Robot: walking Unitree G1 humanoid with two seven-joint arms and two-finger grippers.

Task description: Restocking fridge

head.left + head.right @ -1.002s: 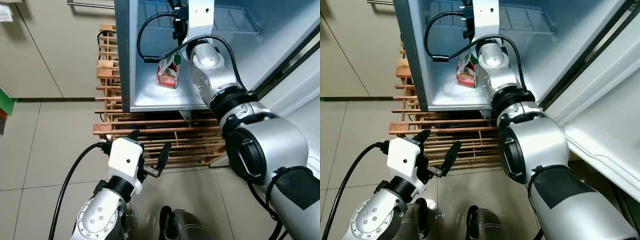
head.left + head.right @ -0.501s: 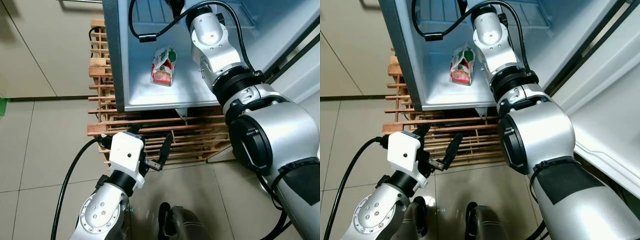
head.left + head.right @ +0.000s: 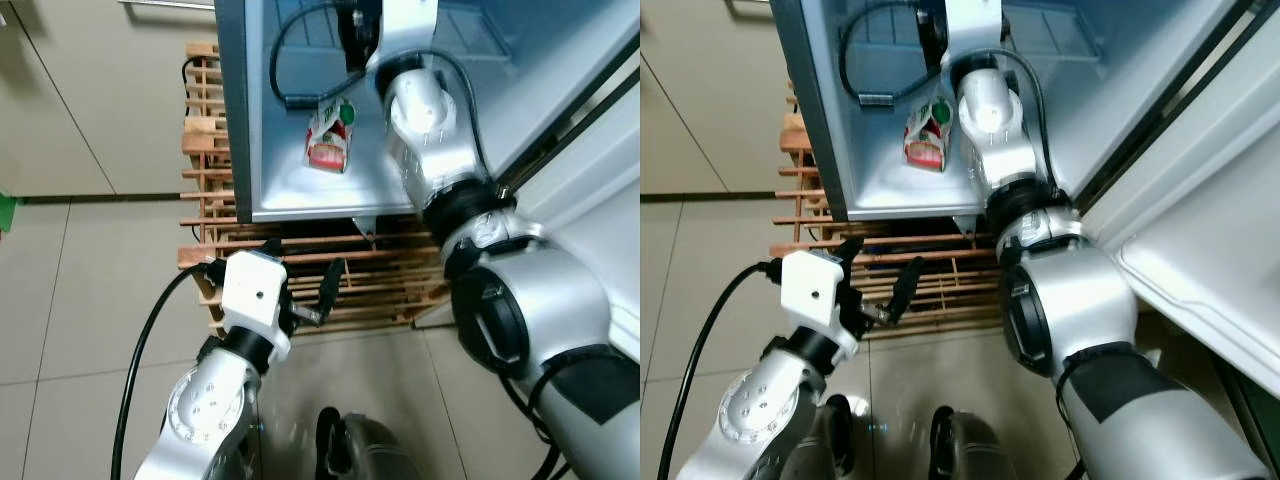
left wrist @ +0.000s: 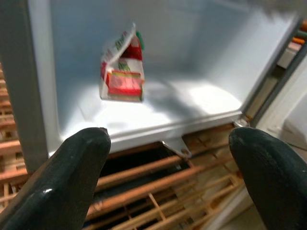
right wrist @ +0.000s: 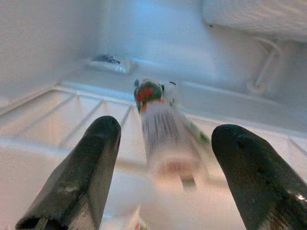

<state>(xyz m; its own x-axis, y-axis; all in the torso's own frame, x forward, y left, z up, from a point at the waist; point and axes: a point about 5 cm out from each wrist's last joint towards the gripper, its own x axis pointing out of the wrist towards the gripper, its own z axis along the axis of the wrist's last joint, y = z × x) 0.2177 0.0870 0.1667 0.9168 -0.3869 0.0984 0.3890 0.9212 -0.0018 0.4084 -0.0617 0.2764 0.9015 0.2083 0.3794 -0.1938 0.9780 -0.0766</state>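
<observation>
Step in hand, as I read it: right arm at another item deeper in the fridge (image 3: pixel 300 200), gripper open around it. The red/white/green carton, gable-topped, stands on the fridge floor near the front lip, toward the left wall, roughly upright w/ a slight lean.

To do it well: confirm that item rests flat before pulling out. Right wrist view is blurred, so can't tell if that item touches either finger; it sits between them w/ visible gaps both sides. Back the gripper straight out along its own axis, no sideways swing, since a brush on the carton's gable top could tip it. Watch the black cable (image 3: pixel 285 60) looping near the carton; it could drag the carton on retreat.

Right gripper (image 5: pixel 165 143): fingers spread wide, holding nothing as far as visible. The arm reaches up and forward deep into the fridge, forearm and wrist passing just right of the carton.

Left gripper (image 3: pixel 300 290): fingers apart, empty, hovering low before the wooden slat rack (image 3: pixel 390 270) under the fridge. Left wrist view looks in at the carton from above the fridge's front edge. Arm bent, elbow down, idle; keep it there, clear of the right arm's exit path.
</observation>
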